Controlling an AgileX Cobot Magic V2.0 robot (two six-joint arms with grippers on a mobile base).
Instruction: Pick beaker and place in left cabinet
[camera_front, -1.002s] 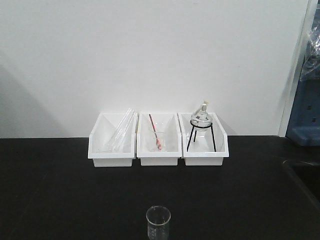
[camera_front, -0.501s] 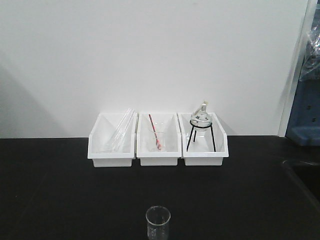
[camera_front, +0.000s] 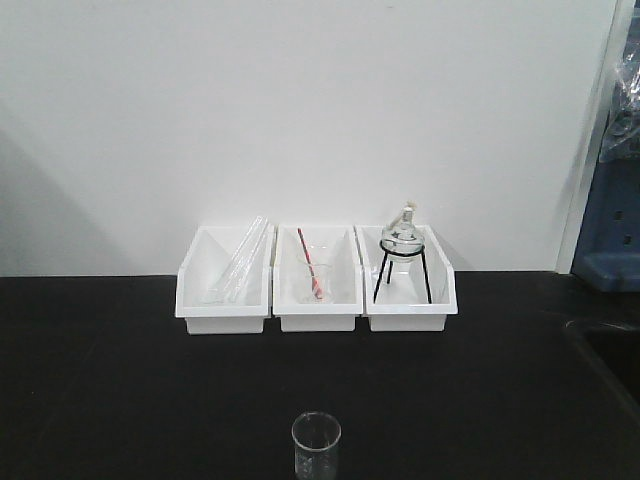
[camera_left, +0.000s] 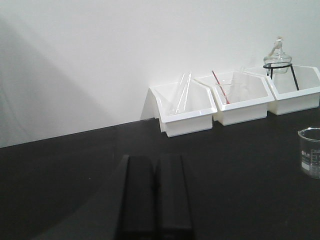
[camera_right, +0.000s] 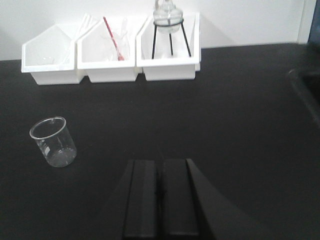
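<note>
The beaker (camera_front: 316, 445), small, clear and upright, stands on the black table near its front edge. It also shows at the right edge of the left wrist view (camera_left: 311, 152) and at the left of the right wrist view (camera_right: 53, 141). My left gripper (camera_left: 155, 159) is shut and empty, low over the table, left of the beaker. My right gripper (camera_right: 161, 162) is shut and empty, right of the beaker. Neither gripper touches it. The left cabinet is the left white bin.
Three white bins stand in a row against the wall: the left bin (camera_front: 225, 280) holds glass tubes, the middle bin (camera_front: 318, 280) a beaker with a red rod, the right bin (camera_front: 408, 280) a flask on a black tripod. A blue object (camera_front: 612, 240) stands far right.
</note>
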